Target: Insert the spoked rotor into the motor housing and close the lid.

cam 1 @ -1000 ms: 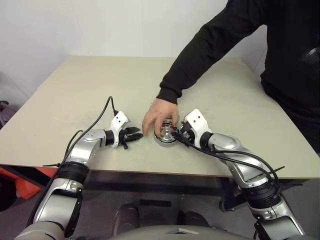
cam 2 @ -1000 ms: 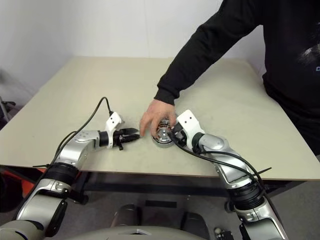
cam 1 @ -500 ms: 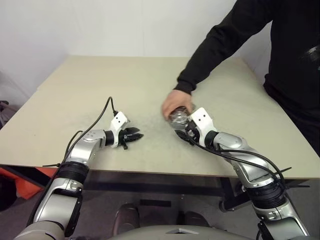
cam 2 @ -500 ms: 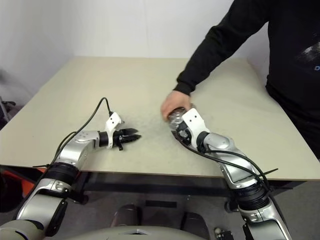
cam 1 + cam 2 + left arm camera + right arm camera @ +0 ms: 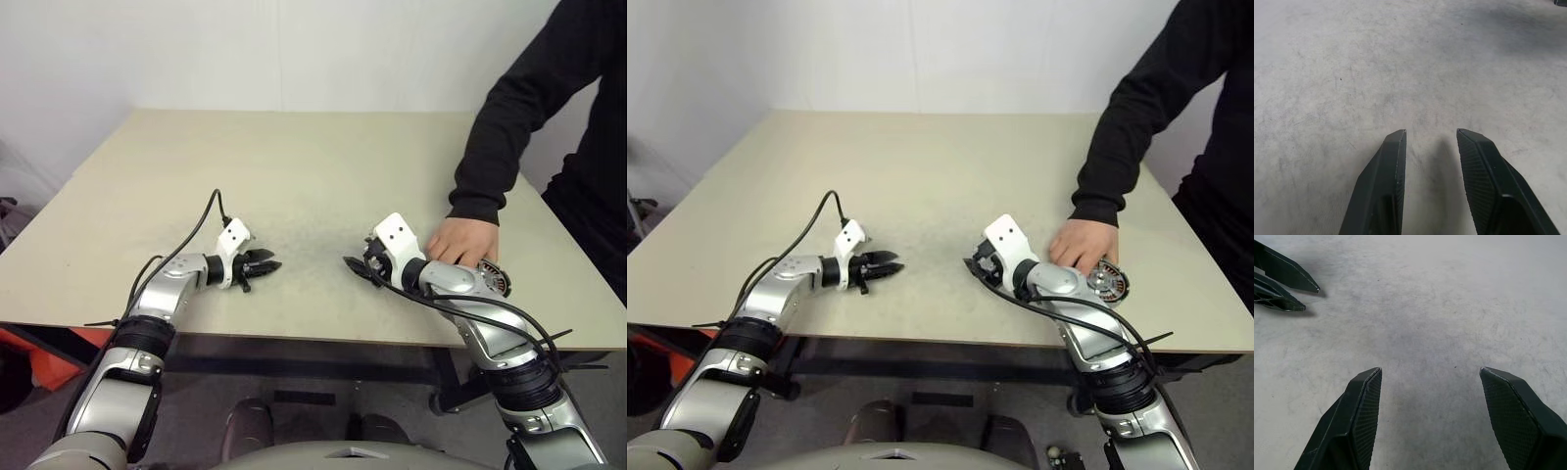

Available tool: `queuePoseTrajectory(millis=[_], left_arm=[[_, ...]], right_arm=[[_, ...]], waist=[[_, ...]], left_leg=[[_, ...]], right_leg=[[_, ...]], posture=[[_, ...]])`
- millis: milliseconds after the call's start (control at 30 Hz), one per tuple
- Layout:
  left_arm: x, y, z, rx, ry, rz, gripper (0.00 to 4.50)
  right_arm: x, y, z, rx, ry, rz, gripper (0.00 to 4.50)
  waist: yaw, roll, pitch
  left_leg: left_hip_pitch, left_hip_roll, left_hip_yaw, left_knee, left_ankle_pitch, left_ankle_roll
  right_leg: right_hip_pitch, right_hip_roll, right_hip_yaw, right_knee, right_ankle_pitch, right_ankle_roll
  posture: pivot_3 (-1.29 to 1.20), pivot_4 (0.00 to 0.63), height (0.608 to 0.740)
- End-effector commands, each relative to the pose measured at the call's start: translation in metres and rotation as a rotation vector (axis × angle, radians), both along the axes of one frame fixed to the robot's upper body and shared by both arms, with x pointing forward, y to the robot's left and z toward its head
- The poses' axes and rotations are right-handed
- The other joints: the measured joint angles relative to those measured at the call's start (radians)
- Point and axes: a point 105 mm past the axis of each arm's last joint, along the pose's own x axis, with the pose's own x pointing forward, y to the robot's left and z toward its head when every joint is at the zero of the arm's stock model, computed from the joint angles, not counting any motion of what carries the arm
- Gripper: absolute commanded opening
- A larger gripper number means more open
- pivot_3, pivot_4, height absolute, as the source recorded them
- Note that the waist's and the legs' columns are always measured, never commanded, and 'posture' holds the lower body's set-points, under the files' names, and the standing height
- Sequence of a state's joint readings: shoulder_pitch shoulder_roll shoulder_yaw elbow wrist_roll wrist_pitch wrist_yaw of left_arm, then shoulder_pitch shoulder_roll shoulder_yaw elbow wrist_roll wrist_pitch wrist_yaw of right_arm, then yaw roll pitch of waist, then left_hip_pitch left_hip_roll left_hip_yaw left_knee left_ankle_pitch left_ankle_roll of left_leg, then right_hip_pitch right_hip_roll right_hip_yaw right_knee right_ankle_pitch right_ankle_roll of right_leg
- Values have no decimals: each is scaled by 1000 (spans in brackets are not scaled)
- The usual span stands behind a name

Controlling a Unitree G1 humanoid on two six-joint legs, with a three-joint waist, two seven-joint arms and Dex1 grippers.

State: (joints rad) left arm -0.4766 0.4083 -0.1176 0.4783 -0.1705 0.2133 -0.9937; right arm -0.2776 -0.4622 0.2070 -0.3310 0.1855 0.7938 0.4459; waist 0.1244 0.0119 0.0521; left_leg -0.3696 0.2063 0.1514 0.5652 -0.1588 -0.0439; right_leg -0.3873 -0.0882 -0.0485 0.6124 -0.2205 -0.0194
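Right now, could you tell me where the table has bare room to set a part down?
The table is bare between the left gripper and right gripper, both open and holding nothing, and across the whole far half. It is crowded at the near right edge, where a person's hand rests beside the motor housing, close behind the right arm.

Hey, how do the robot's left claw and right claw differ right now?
The left claw has its jaws only a little apart; the right claw has them spread wide. A person's hand with the motor housing lies beside the right arm, nothing by the left. Both are empty, low over the table.
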Motion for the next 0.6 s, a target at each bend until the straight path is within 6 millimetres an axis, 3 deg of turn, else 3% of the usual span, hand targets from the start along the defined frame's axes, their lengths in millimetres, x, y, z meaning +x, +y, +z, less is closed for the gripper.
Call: queuePoseTrajectory(millis=[33,233,600], left_arm=[[7,-4,15,-4,-60,-18,1757],[5,-9,17,-16,-58,-40,1757],[-3,-41,22,-36,-83,-210,1757]], right_arm=[[2,1,17,10,-64,3,3295],[2,-3,20,-31,-87,21,3295],[-25,-82,30,-550,-114,159,3295]], waist=[[0,0,0],[0,0,0],[11,0,1]], left_leg=[[0,0,0,0,0,0],[0,0,0,0,0,0],[1,0,0,-2,-2,3]], right_leg=[[0,0,0,0,0,0],[0,0,0,0,0,0],[3,-2,0,-5,-3,5]], posture=[[0,0,740],[0,0,740],[0,0,740]])
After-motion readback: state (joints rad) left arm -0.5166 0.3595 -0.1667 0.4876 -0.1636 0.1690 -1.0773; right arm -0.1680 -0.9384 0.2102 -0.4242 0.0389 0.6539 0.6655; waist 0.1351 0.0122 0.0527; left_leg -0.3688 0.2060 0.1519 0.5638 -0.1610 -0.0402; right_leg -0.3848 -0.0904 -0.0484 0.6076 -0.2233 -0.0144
